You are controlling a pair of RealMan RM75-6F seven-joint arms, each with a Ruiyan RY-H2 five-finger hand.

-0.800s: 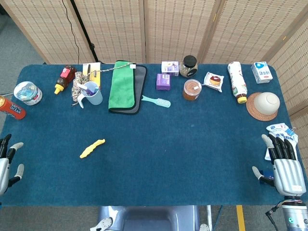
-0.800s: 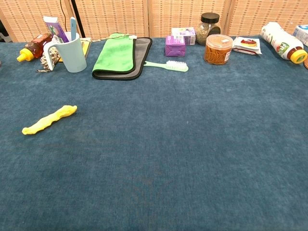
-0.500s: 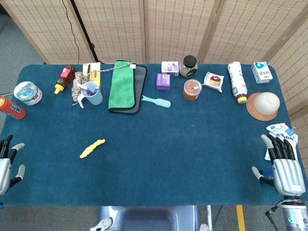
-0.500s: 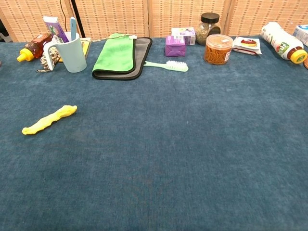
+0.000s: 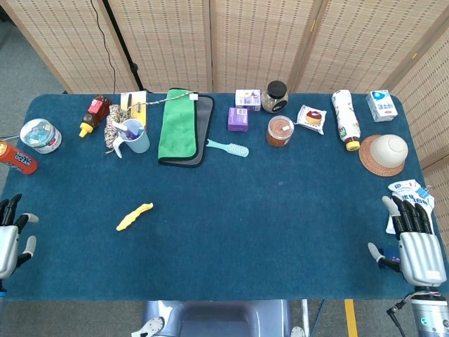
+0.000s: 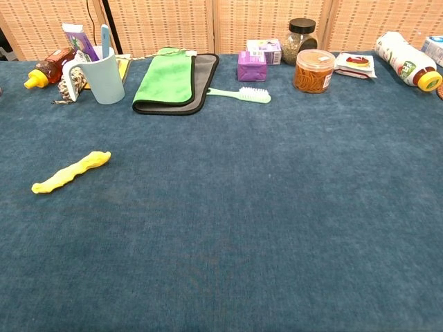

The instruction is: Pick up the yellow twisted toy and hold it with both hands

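The yellow twisted toy (image 5: pixel 134 216) lies flat on the blue table cloth, left of centre; in the chest view the yellow twisted toy (image 6: pixel 70 171) is at the left side. My left hand (image 5: pixel 10 237) hovers at the table's left front edge, well left of the toy, fingers apart and holding nothing. My right hand (image 5: pixel 414 239) sits at the right front edge, far from the toy, fingers extended and empty. Neither hand appears in the chest view.
Along the back stand a light blue cup (image 5: pixel 135 136), a green towel (image 5: pixel 178 125), a mint brush (image 5: pixel 228 148), a purple box (image 5: pixel 238 119), jars (image 5: pixel 280 130), a bottle (image 5: pixel 344 119) and an upturned bowl on a woven mat. A packet (image 5: pixel 410 191) lies by my right hand.
My left hand has shifted slightly toward the table's middle. The toy and the right hand have not moved.
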